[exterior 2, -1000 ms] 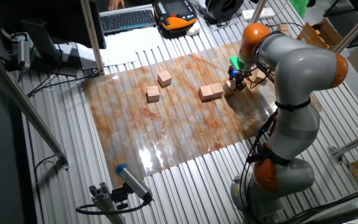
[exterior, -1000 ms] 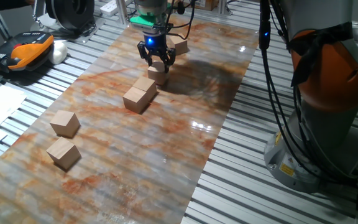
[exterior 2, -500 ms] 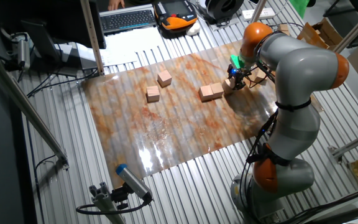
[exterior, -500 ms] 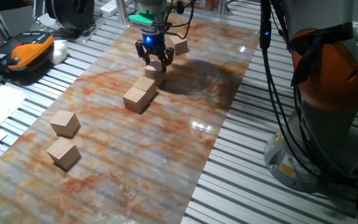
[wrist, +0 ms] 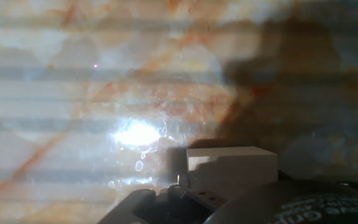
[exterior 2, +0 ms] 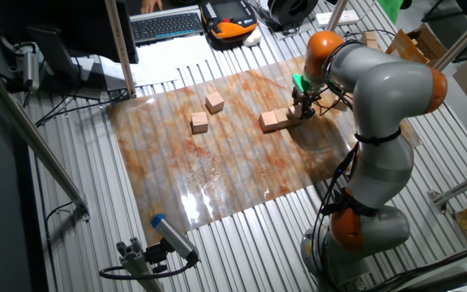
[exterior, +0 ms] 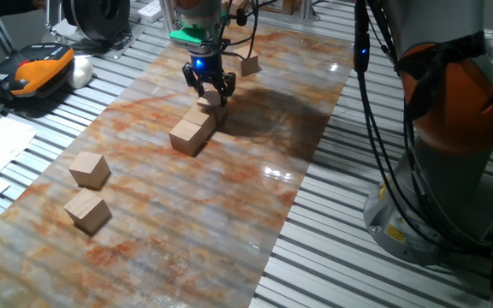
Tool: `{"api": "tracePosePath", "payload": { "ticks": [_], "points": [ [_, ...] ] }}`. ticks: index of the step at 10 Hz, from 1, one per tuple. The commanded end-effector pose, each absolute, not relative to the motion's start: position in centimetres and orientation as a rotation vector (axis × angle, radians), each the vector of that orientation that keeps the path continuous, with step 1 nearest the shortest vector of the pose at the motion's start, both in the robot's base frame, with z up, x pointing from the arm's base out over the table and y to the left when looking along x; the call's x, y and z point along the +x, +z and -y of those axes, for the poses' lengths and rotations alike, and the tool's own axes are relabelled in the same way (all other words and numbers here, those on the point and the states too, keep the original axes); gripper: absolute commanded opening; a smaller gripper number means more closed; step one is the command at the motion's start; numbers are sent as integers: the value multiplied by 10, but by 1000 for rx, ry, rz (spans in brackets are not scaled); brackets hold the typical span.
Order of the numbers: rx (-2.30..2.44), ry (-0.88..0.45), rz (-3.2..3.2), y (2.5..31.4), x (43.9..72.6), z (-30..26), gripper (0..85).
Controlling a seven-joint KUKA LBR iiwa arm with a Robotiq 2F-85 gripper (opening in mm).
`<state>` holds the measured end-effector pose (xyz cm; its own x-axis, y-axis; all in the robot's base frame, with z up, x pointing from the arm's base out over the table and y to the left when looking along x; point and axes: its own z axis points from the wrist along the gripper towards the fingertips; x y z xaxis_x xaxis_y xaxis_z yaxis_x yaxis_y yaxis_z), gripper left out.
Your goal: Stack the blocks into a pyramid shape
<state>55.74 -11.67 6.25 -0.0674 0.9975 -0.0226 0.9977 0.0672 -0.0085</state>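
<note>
My gripper (exterior: 209,91) is shut on a tan wooden block (exterior: 210,103), held low over the marbled mat right behind a pair of touching blocks (exterior: 193,130). In the other fixed view the gripper (exterior 2: 302,105) sits at the right end of that pair (exterior 2: 275,121). The hand view shows one block (wrist: 231,167) at the bottom edge; dark fingers show there. Another block (exterior: 248,65) lies further back. Two more blocks (exterior: 88,169) (exterior: 86,211) lie apart at the near left. No pyramid shape stands anywhere.
The marbled mat (exterior: 187,214) lies on a slatted metal table. An orange-and-black device (exterior: 37,70) and papers sit off the mat at the left. The arm's orange-and-grey base (exterior: 452,154) and cables stand at the right.
The gripper has shifted slightly left with the block, bringing it closer to the pair of touching blocks. The other blocks have not moved.
</note>
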Motion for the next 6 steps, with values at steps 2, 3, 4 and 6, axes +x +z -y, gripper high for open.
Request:
{"api": "tracePosePath", "payload": {
  "ticks": [2, 3, 4, 6],
  "points": [
    [2096, -30, -2320, 66, 555, 120, 0],
    [2080, -28, -2332, 66, 554, 120, 0],
    [2071, -27, -2339, 65, 554, 121, 0],
    [2151, 22, -2278, 65, 555, 121, 0]
  ]
}}
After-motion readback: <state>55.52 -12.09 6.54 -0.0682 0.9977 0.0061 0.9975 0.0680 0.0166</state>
